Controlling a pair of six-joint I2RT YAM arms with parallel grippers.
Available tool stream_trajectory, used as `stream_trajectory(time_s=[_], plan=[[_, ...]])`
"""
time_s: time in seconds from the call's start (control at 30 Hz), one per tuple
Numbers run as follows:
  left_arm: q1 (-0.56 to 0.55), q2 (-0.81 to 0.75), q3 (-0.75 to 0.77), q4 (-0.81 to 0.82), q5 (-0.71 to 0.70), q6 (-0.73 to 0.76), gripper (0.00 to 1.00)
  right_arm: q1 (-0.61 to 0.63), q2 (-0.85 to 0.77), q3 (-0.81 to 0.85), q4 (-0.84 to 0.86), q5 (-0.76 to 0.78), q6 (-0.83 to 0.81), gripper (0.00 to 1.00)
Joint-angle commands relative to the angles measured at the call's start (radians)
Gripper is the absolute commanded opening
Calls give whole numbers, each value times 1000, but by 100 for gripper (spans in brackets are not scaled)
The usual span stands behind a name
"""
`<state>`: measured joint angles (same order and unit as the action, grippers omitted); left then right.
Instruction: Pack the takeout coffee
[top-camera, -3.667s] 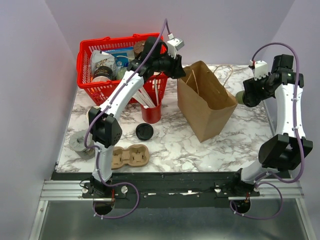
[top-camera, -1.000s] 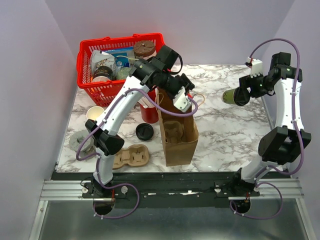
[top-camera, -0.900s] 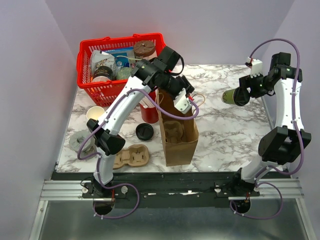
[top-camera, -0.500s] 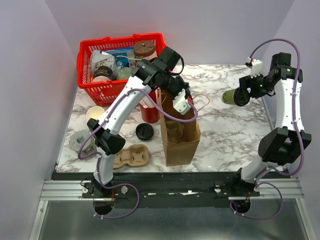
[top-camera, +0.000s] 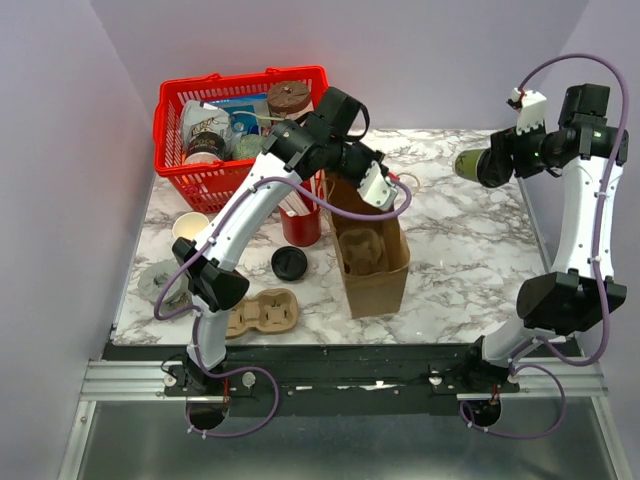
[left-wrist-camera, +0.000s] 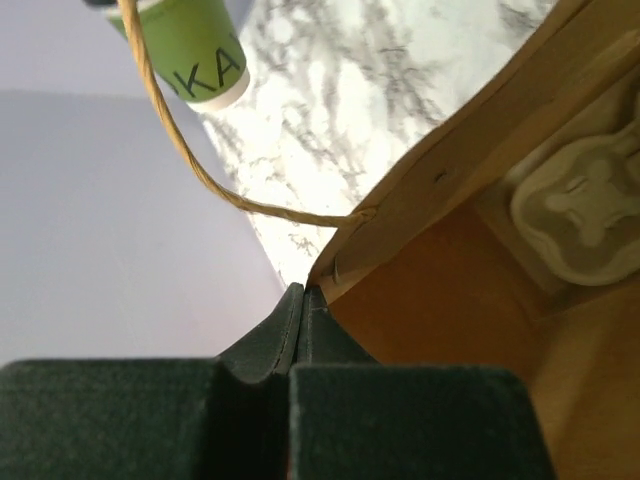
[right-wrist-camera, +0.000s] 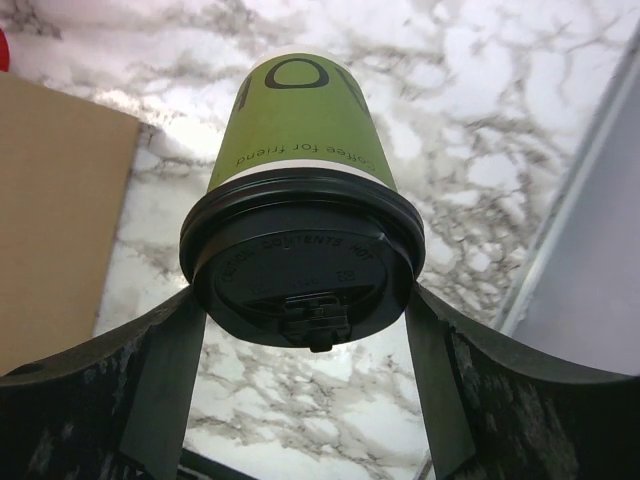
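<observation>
The right gripper (right-wrist-camera: 305, 300) clamps its black fingers (right-wrist-camera: 165, 350) around the lid end of the small green paper takeout coffee cup (right-wrist-camera: 300, 120), holding it sideways above the marble table's (top-camera: 470, 260) far right corner, well apart from the brown paper bag (top-camera: 375, 280), whose rim the closed left gripper (left-wrist-camera: 301, 312) pinches.

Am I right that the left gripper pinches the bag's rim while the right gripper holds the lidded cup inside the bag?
Not inside: the top view shows the right gripper holding the cup apart from the bag, off to its right.
</observation>
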<state>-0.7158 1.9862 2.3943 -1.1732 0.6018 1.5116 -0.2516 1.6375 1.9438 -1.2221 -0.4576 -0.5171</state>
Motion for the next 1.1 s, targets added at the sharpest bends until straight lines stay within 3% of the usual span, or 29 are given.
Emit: stream_trajectory(time_s=[0.0, 0.47, 0.63, 0.9, 0.93, 1.0, 1.07], plan=[[-4, -50, 9, 199, -54, -305, 0, -3, -47, 70, 15, 19, 45, 1], [-4, -6, 80, 161, -142, -951, 0, -3, -56, 63, 9, 43, 46, 0], [-4, -12, 80, 116, -168, -1103, 0, -3, -51, 63, 15, 42, 49, 0], [7, 0, 60, 76, -140, -1183, 0, -3, -27, 86, 15, 34, 54, 1], [13, 0, 55, 90, -142, -1186, 7, -3, -27, 86, 15, 34, 54, 1], [24, -7, 42, 121, -146, -1211, 33, -3, -24, 89, 13, 31, 54, 1], [47, -23, 45, 167, -98, -1248, 41, -3, -27, 86, 12, 31, 52, 0]])
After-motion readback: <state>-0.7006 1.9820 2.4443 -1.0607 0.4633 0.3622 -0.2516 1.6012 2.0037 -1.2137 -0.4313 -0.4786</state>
